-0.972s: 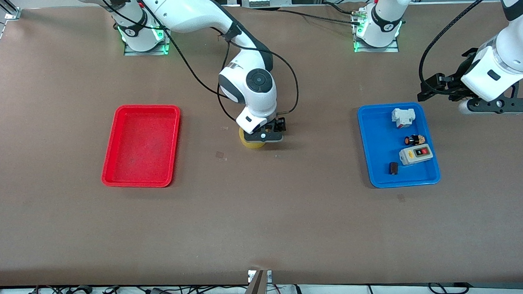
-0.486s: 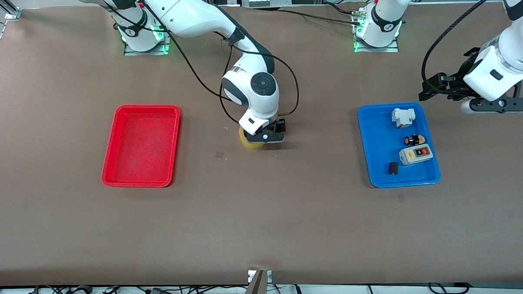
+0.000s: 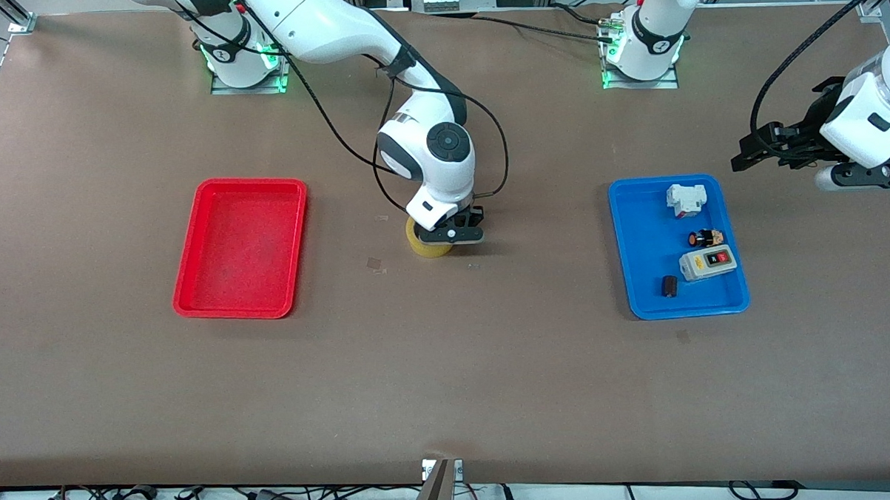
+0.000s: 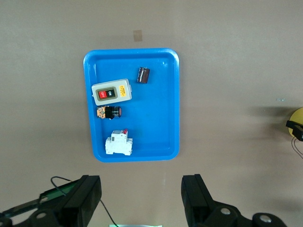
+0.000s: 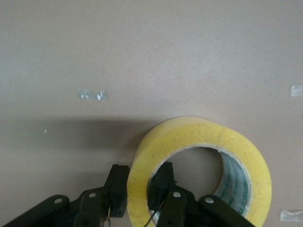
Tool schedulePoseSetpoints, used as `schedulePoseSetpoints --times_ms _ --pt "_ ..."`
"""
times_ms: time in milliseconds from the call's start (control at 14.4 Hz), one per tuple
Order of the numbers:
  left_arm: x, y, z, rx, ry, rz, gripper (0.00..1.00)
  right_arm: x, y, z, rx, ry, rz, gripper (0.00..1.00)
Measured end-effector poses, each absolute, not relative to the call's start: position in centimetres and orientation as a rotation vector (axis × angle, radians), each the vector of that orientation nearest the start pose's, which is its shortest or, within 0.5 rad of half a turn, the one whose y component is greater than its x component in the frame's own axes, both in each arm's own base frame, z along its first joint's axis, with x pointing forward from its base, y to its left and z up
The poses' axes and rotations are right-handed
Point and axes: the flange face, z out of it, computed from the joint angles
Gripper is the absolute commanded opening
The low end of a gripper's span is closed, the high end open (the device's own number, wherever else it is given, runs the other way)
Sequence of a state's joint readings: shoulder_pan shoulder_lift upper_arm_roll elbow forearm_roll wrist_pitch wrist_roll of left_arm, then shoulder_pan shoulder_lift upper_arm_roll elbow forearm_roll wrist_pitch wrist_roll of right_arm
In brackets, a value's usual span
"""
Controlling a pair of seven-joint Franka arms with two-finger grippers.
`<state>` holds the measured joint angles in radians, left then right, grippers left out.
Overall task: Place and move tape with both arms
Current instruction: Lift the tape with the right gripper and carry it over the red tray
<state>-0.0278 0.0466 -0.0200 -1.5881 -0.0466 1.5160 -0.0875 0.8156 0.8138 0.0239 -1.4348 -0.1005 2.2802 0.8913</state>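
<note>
Tape (image 3: 428, 245) sits on the counter (image 3: 449, 368) mid-way between red tray (image 3: 241, 247) and blue tray (image 3: 676, 245). Right gripper (image 5: 139, 189) fingers closed on the roll wall, one inside the core, one outside. Probably light, stiff, slick on the outer wrap; the wall pinch looks like the best hold. Looks: translucent yellow ring, wide hollow core, print inside. Left gripper (image 4: 141, 201) waits above bare counter near blue tray, toward the left arm's end, fingers wide apart, empty.
</note>
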Motion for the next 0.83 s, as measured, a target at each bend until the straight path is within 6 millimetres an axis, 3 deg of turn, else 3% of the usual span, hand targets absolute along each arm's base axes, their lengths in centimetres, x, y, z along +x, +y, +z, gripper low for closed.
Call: schedulePoseSetpoints --times_ms 208,417,556,833 --pt "55.9 -3.4 58.6 -3.182 -0.060 0.196 1.00 51.9 50.9 26.0 -3.191 0.084 -0.093 0.00" --pt "55.9 -3.5 58.6 -3.183 -0.058 0.199 1.00 56.1 43.7 32.1 -3.209 0.153 -0.077 0.00" --pt "55.6 -3.5 58.4 -3.179 -0.057 0.234 1.00 57.8 37.6 33.6 -3.225 0.167 -0.047 0.00" --pt "55.4 -3.3 58.9 -3.176 -0.062 0.257 1.00 58.6 25.5 33.1 -3.258 0.118 0.070 0.01"
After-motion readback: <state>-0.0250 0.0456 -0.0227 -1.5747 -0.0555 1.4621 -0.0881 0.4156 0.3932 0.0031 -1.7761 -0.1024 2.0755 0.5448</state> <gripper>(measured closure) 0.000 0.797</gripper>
